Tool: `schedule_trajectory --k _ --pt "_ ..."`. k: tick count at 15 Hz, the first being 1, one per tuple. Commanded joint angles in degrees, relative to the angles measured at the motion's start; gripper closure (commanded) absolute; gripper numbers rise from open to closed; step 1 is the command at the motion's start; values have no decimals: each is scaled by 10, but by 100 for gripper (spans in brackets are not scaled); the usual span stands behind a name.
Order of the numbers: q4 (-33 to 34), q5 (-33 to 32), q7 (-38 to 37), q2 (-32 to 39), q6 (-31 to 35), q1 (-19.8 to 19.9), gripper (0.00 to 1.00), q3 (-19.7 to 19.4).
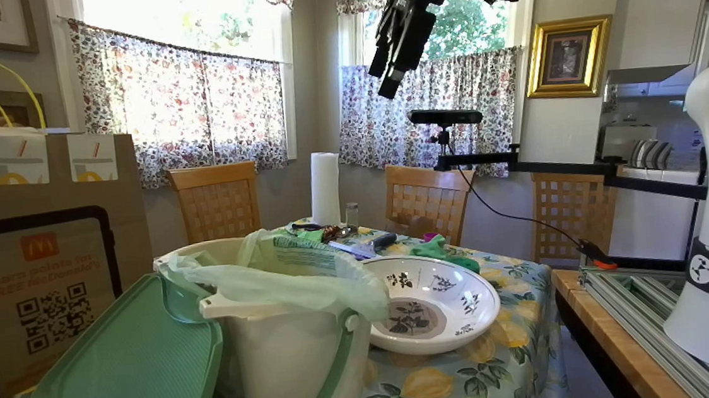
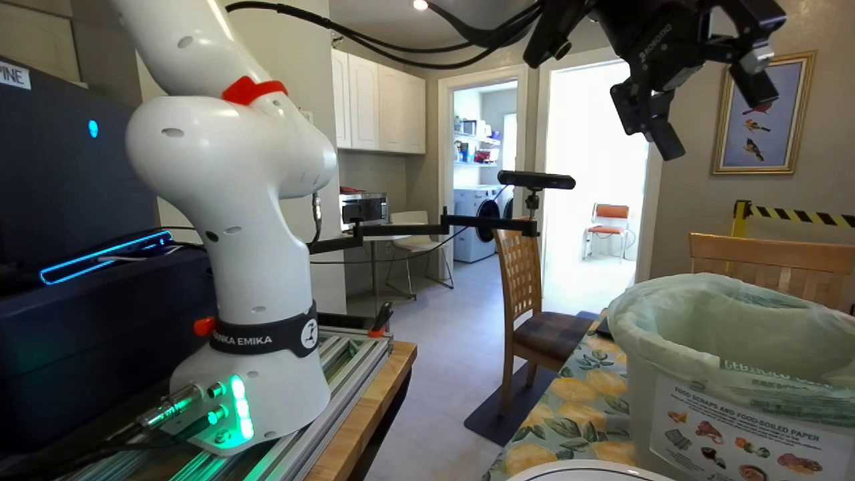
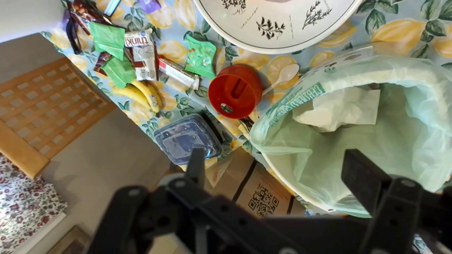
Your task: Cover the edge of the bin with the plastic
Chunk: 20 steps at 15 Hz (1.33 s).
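Observation:
The cream-white bin (image 1: 292,368) stands on the table, also in an exterior view (image 2: 641,401). The translucent pale green plastic (image 1: 311,291) lines it and folds over much of its rim; it also shows in an exterior view (image 2: 721,300). In the wrist view, the plastic (image 3: 399,123) has slipped inside along the lower left, leaving the bin's rim (image 3: 277,173) bare there. White paper (image 3: 342,109) lies inside. My gripper (image 3: 274,158) is open and empty, high above the table in both exterior views (image 1: 386,76) (image 2: 718,123), touching nothing.
A mint-green lid-like piece (image 1: 133,362) leans against the bin. A patterned plate (image 1: 466,335) sits beside it. A paper bag (image 1: 76,202) stands close by. A red cup (image 3: 236,91), clear container (image 3: 187,139) and snacks lie near the bin. A camera (image 1: 446,117) sits on an arm.

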<state>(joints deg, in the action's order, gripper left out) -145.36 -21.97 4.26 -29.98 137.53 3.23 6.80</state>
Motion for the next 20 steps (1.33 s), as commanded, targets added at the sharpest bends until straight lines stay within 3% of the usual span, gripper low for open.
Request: schedule_trajectory --k 1,4,11,20 --pt "2 -5 -3 1 -3 -8 0 -7" --pt "3 -5 -3 1 -3 -8 0 -7" --pt "26 -2 0 78 4 -33 0 6" --pt "153 1 5 242 5 -51 0 4"
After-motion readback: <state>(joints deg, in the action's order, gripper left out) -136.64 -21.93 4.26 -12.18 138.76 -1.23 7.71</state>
